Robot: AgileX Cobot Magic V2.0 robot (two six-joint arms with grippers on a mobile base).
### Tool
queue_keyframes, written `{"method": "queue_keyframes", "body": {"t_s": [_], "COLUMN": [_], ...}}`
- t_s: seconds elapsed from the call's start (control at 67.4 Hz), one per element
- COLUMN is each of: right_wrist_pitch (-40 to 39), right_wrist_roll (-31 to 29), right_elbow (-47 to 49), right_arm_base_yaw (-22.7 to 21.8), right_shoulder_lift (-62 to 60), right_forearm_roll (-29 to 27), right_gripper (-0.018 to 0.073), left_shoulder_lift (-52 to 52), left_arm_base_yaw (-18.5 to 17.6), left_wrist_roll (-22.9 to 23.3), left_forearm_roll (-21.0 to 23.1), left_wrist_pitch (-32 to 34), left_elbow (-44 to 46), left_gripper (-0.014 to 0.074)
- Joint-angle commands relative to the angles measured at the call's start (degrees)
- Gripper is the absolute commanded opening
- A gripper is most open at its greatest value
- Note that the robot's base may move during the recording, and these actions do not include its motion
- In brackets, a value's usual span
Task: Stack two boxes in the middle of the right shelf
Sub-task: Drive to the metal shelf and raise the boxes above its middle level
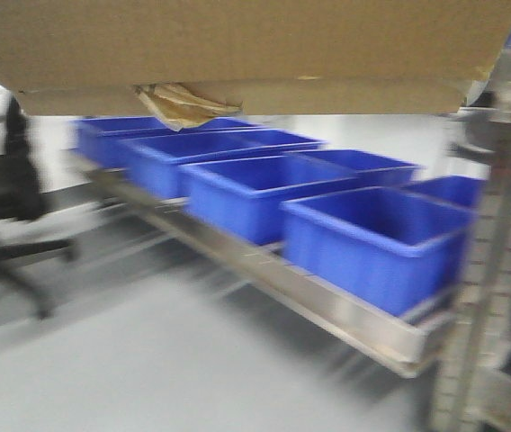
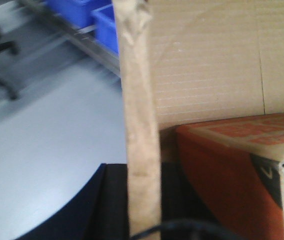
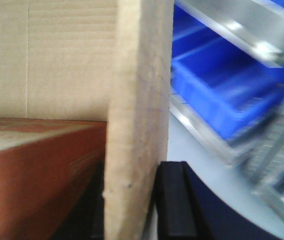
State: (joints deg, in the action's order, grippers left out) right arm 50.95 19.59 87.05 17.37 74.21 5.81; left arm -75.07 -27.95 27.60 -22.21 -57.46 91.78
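A large brown cardboard box (image 1: 237, 40) fills the top of the front view, held up in the air, with torn yellowish tape (image 1: 179, 103) hanging from its underside. My left gripper (image 2: 142, 172) is shut on the box's left wall (image 2: 141, 100), with black fingers (image 2: 109, 200) on both sides of it. My right gripper (image 3: 132, 170) is shut on the right wall (image 3: 139, 100), with a black finger (image 3: 174, 200) outside. An orange-red printed box (image 2: 232, 170) lies inside and also shows in the right wrist view (image 3: 37, 170). The steel shelf (image 1: 345, 310) runs below and ahead.
Several blue plastic bins (image 1: 372, 238) stand in a row on the steel shelf board. A grey perforated upright (image 1: 494, 270) stands at the right. A black office chair (image 1: 8, 207) is at the left on the grey floor (image 1: 147, 360). Bins also show in the right wrist view (image 3: 222, 95).
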Motion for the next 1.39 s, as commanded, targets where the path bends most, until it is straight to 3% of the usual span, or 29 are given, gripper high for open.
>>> {"method": "queue_keyframes", "body": {"t_s": [0.0,1.38], "right_wrist_pitch": [-3.03,-3.03], "right_wrist_roll": [1.15,1.15], "right_elbow": [0.24,0.24], "right_arm_base_yaw": [-0.72,-0.72], "right_shoulder_lift": [-0.57,-0.57], "right_forearm_roll": [3.05,3.05], "right_gripper": [-0.0162,-0.0162], "left_shoulder_lift": [1.02,1.02], "left_arm_base_yaw": [-0.27,-0.27], "left_wrist_roll": [0.07,0.07], "left_forearm_roll": [-0.47,-0.59], "left_wrist_pitch": [1.56,1.56], "left_elbow": [0.45,0.45], "left_gripper": [-0.0111,-0.0111]}}
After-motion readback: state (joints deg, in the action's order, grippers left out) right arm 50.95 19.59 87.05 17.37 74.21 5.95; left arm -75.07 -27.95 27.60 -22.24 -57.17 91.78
